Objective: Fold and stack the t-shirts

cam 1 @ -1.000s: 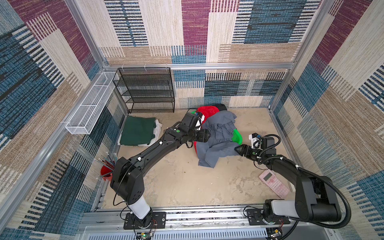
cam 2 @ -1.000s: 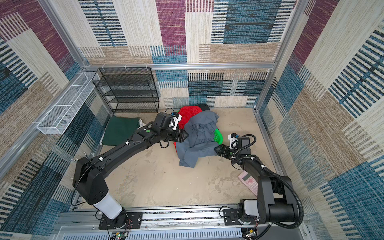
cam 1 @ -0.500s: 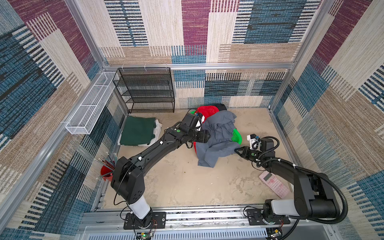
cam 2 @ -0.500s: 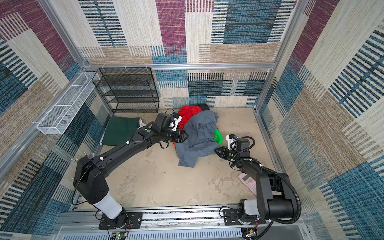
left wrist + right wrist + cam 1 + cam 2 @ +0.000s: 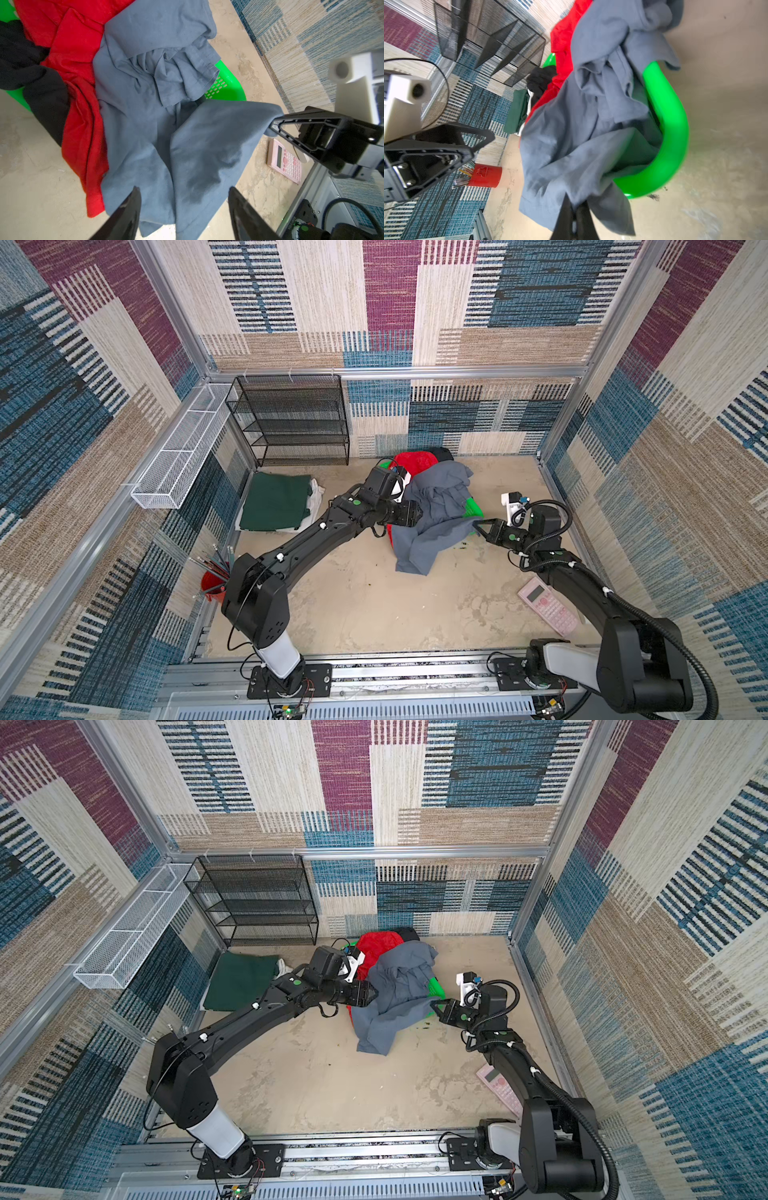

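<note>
Left hand (image 5: 419, 512) released, grey shirt (image 5: 432, 526) pinched by right hand (image 5: 478, 524).
Far left on the worktop (image 5: 374, 605): folded green shirt (image 5: 276, 506) on a white one (image 5: 318, 493). Left hand's fingers are spread over the grey shirt (draped across the red (image 5: 411, 460) and black (image 5: 442, 452) shirts in the basket (image 5: 471, 508)); right hand is clenched on its edge.

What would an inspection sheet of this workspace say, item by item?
Surface: beige tabletop, stained.
Job's things: slate grey t-shirt draped over green basket, beside red t-shirt and black t-shirt; dark green t-shirt folded on white t-shirt.
Clutter: pink calculator; red cup of pencils.
End effectors: left end effector open over that shirt; right end effector shut on its edge.
Cables: black corrugated cable by right arm's base.
Surroundings: black mesh rack, white wire basket, patterned walls.
</note>
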Controlling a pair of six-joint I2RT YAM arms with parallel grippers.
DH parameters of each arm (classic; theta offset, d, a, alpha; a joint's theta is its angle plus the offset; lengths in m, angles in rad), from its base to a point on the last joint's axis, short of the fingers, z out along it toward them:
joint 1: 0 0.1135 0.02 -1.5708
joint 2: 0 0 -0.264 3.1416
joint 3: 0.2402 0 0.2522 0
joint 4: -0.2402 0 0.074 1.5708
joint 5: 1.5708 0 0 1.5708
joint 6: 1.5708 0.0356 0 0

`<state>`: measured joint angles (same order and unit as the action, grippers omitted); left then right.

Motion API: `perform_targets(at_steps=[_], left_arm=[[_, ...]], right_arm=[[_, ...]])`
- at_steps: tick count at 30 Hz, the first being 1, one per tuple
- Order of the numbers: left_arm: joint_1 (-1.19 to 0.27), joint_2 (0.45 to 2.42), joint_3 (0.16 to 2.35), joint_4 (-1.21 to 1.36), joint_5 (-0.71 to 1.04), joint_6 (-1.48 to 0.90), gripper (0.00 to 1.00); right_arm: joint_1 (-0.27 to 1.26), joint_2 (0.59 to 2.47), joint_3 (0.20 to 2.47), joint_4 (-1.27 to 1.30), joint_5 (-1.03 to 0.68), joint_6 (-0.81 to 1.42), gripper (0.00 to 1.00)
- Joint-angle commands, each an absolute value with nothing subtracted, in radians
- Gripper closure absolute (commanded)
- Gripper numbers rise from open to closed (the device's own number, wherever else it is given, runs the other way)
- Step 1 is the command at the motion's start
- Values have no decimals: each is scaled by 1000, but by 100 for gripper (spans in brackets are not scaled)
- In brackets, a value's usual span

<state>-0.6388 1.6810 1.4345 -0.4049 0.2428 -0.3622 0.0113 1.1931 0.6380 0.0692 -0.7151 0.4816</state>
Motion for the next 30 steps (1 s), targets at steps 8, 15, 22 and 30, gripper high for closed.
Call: perform_targets(at_steps=[8,15,22,30], left_arm=[[-656,1738,1404,-165,509,-345,25],[-687,1812,1434,-77,539,-356,24],[-715,1909,1495,-33,549,-355,24],[-716,2064,1665,-35,603,-446,92]], right_arm=[[71,1202,783,64,-769,556,100],[77,1197,790,109,-780,614,100],[77,1208,793,146,-820,660,100],[77,1192,786,161,-835,675,100]])
